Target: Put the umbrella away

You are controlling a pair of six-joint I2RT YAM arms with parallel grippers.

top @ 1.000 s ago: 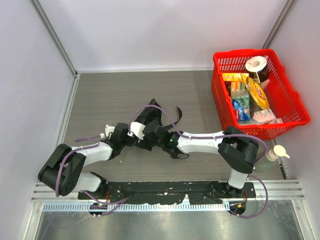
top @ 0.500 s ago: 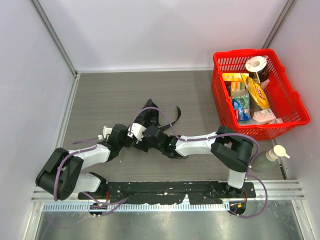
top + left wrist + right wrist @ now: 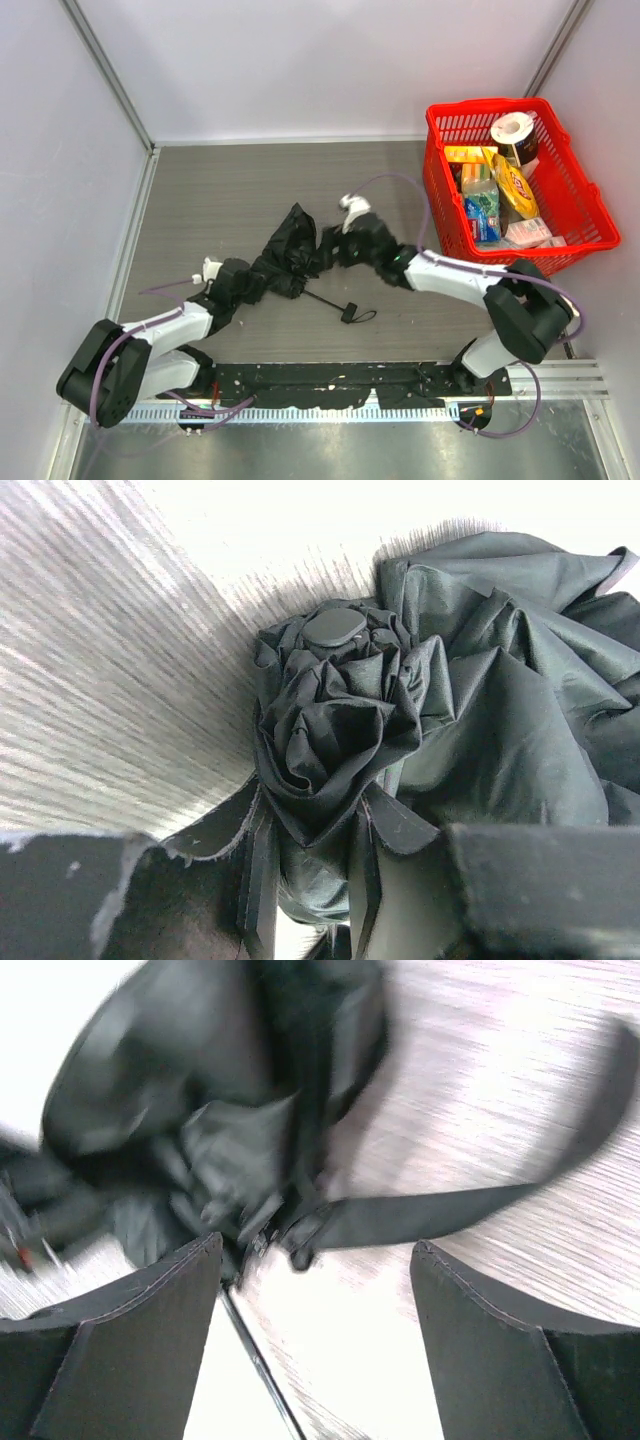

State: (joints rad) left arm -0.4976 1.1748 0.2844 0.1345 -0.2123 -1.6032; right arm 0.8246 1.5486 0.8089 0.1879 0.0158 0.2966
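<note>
Step in hand: gathering the loose canopy. The umbrella (image 3: 290,252) lies crumpled on the desk (image 3: 220,190) between the arms, its thin shaft (image 3: 322,300) and handle (image 3: 350,313) trailing toward the near edge. The left gripper (image 3: 312,850) is clamped on bunched canopy fabric just below the top cap (image 3: 334,627); the right gripper (image 3: 318,1300) stands wide apart and empty over the closure strap (image 3: 440,1210) (this view is motion-blurred). The next move likely calls for the right gripper to take the strap or loose folds and draw them snug while the left anchors the tip end.
</note>
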